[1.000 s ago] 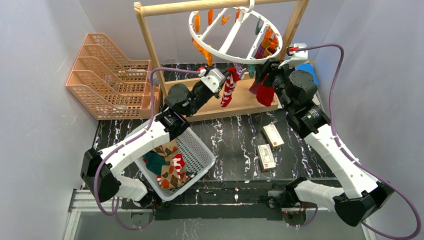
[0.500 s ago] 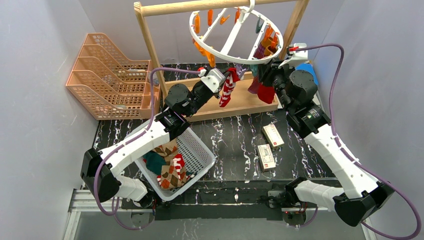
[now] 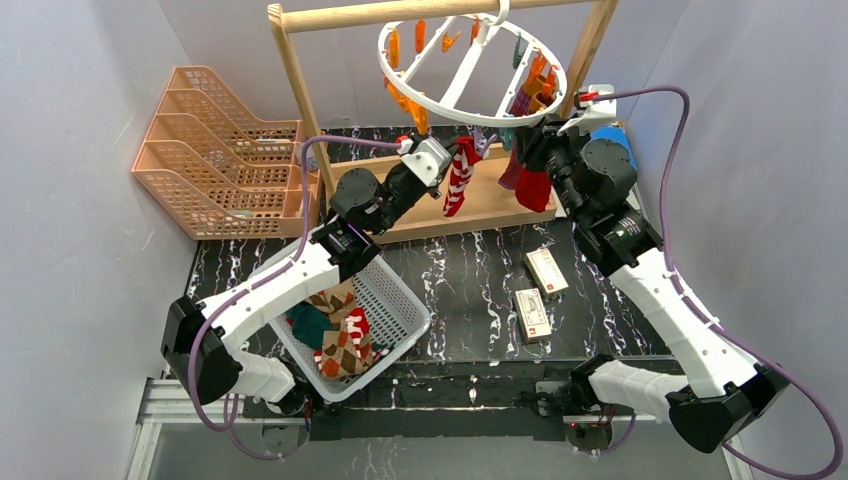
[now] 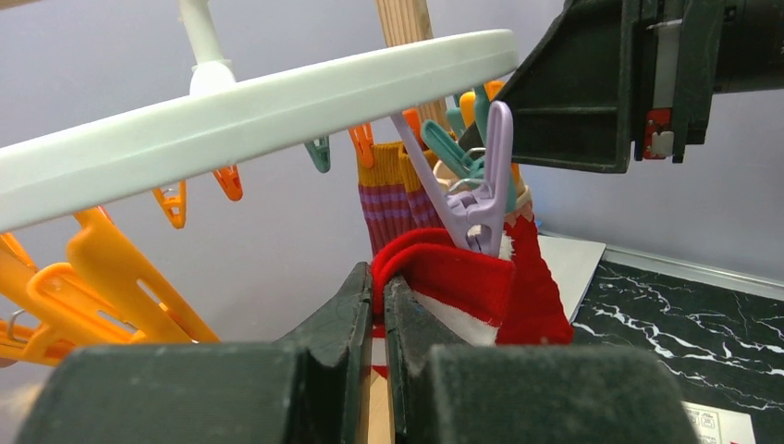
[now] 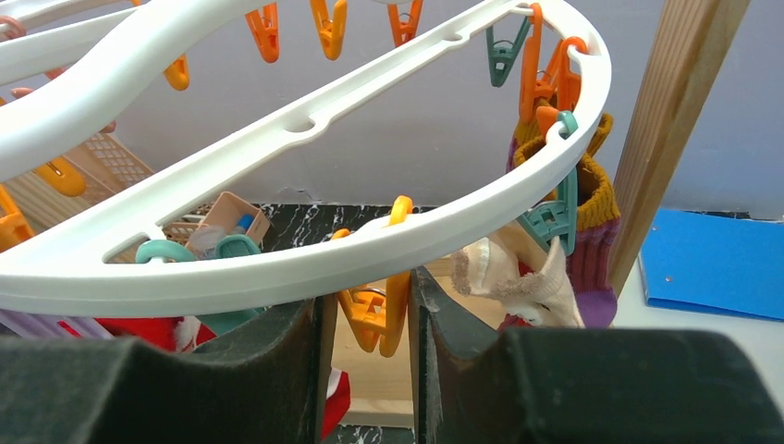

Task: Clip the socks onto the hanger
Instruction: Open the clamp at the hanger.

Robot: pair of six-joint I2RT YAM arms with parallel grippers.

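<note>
Near left, we see white basket [image 3: 402, 300] holding loose socks [image 3: 340, 345]. Left gripper [image 4: 377, 277], fingers pressed together on cuff of red striped sock [image 4: 462, 277], holds it beneath near rim of hanger [image 4: 277, 102], right under lilac clip [image 4: 481, 199]. Further right, right gripper [image 5: 370, 291] straddles orange clip [image 5: 386, 310] hanging from same rim; we cannot tell whether jaws squeeze it. Far right, maroon sock [image 5: 592, 240] with orange cuff hangs clipped beside wooden post [image 5: 675, 120].
</note>
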